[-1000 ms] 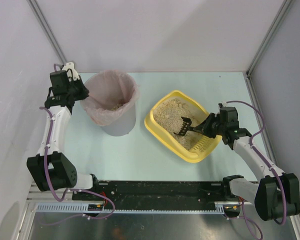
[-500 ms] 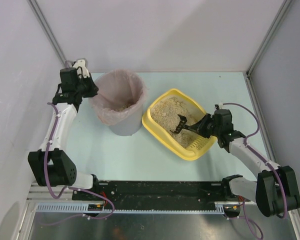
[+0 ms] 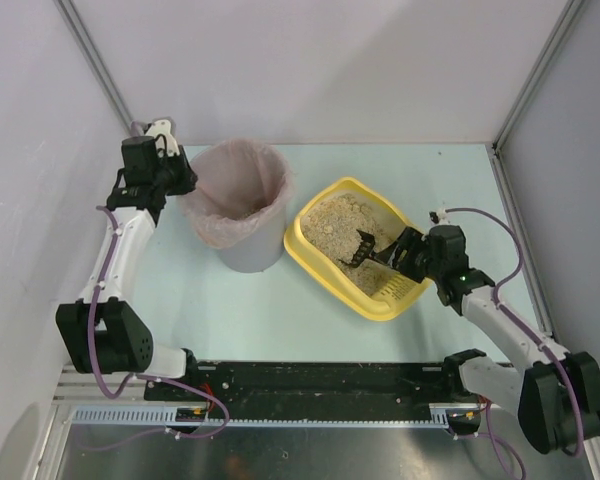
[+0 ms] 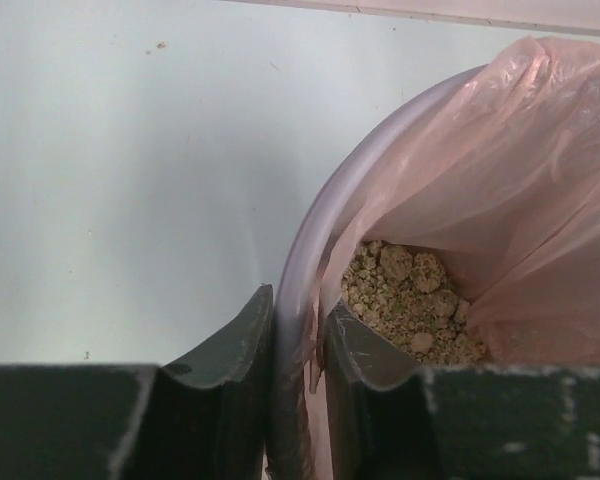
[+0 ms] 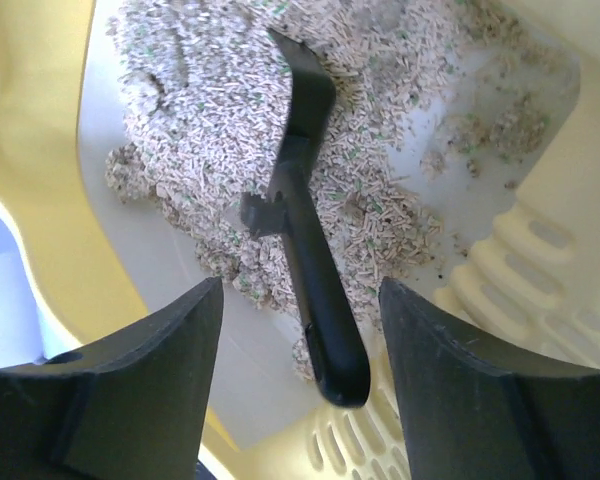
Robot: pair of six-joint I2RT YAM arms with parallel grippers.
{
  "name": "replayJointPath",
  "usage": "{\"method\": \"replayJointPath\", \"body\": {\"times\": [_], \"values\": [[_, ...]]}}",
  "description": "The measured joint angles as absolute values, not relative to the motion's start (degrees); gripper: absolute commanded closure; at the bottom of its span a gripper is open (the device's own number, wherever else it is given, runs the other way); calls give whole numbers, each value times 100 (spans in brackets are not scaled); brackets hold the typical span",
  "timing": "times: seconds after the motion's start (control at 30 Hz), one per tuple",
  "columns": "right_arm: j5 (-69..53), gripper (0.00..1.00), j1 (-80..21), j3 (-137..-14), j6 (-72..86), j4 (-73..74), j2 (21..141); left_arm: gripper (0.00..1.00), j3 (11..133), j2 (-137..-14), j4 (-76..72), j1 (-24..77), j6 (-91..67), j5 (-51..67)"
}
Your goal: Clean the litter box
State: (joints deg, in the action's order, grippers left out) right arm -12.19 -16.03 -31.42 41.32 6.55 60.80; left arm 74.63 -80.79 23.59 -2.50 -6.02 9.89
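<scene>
The litter box point(image 3: 378, 310) is a yellow tray with beige litter point(image 5: 200, 120), lying right of centre. A black scoop point(image 3: 363, 248) lies in it, its handle point(image 5: 315, 290) resting near the slotted end point(image 5: 540, 260). My right gripper point(image 3: 400, 252) hovers over that end, open, its fingers either side of the handle point(image 5: 300, 300) and clear of it. My left gripper point(image 3: 175, 180) straddles the rim point(image 4: 310, 230) of the grey bin, one finger outside and one inside the pink liner point(image 4: 520, 180). Its jaws point(image 4: 297, 300) stand slightly parted, with a thin gap on the liner side.
The grey bin point(image 3: 240, 215) stands just left of the litter box, almost touching it, with clumps of litter point(image 4: 405, 290) at its bottom. Enclosure walls rise at the left, back and right. The arm bases and a black rail point(image 3: 310, 385) line the near edge.
The bin slid right toward the litter box, and the box shifted slightly left. My right gripper has opened off the scoop handle. My left jaws have loosened on the bin rim.
</scene>
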Motion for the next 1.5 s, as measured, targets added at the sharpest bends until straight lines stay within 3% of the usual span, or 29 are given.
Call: {"method": "replayJointPath", "body": {"times": [0.13,0.2,0.43,0.53,0.8,1.2,1.5], "values": [[-1035,21,-1647,-3164,3642,827,5631,57,7419,-8034,2300,-161,-596,919],[-926,20,-1704,-3234,3380,976,5531,54,7402,-8009,2303,-128,-580,893],[-464,19,-2235,-3975,2058,1476,5481,24,7343,-7940,2410,32,-552,915],[-290,19,-2423,-4646,1393,1837,5859,16,7301,-7911,2506,89,-556,930],[639,20,-3256,-5380,263,2508,7126,8,7251,-7758,2749,174,-558,867],[1160,20,-3422,-5430,-202,2886,8012,5,7022,-7109,2779,193,-565,589],[1160,46,-3555,-5435,-257,2696,8597,0,6958,-7050,2720,198,-604,513]]}}
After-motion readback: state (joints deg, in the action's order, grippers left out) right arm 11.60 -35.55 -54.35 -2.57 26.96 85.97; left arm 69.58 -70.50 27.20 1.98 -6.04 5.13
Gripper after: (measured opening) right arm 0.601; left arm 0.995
